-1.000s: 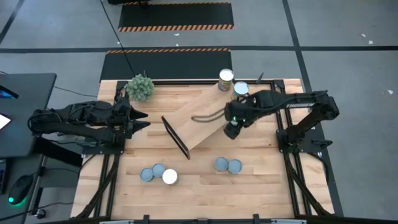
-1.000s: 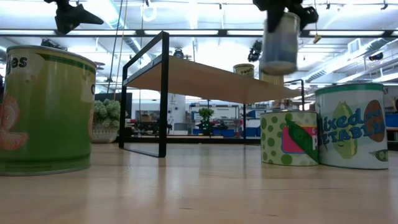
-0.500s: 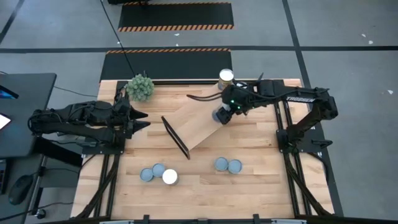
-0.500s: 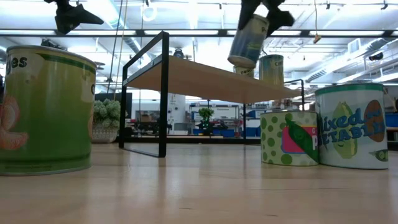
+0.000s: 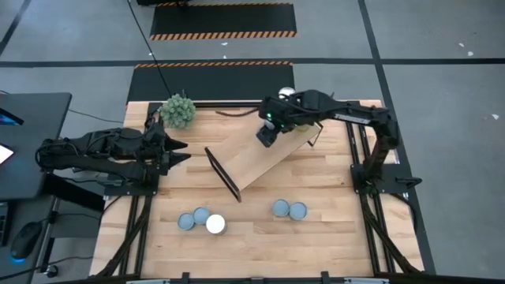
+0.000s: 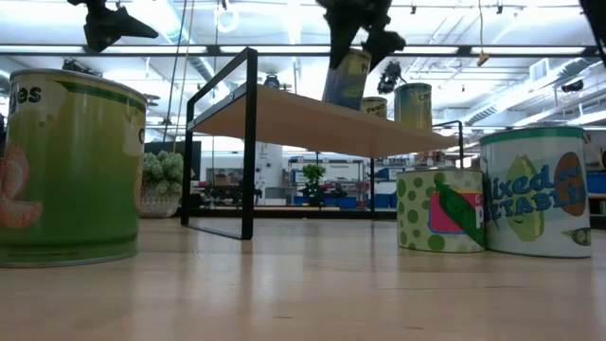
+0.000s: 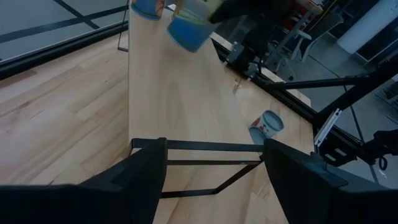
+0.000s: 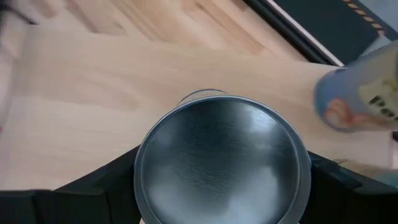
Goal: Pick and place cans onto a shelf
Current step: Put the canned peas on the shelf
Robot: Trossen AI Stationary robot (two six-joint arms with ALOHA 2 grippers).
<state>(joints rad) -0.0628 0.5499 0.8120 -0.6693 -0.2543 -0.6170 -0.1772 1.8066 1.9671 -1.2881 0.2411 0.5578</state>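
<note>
My right gripper (image 5: 267, 134) hangs over the shelf (image 5: 248, 162), a light wood board with black end frames that stands slantwise on the table, and it is shut on a can (image 6: 347, 80). The can's silver top (image 8: 221, 165) fills the right wrist view. Two more cans (image 6: 413, 104) stand on their bases at the shelf's far right end. Several cans (image 5: 201, 219) (image 5: 289, 210) stand on the table near its front edge. My left gripper (image 5: 181, 151) waits open at the table's left, pointing at the shelf's black end frame (image 7: 199, 146). My right gripper pinches the can's side wall (image 8: 144, 180) between its two fingers (image 8: 115, 183), just below the top rim, on opposite sides. The fingers slant down from above. The can hangs tilted, lifted clear above the shelf board (image 6: 312, 121).
A spiky green plant ball (image 5: 178, 110) sits at the table's far left corner. The table's black rim frame (image 5: 237, 103) runs along its far edge. Bare wood lies between the shelf and the cans at the front.
My right gripper has carried the can toward the table's left and far edge, from beside the shelf to above its board. The can, upright a second ago, now hangs tilted.
</note>
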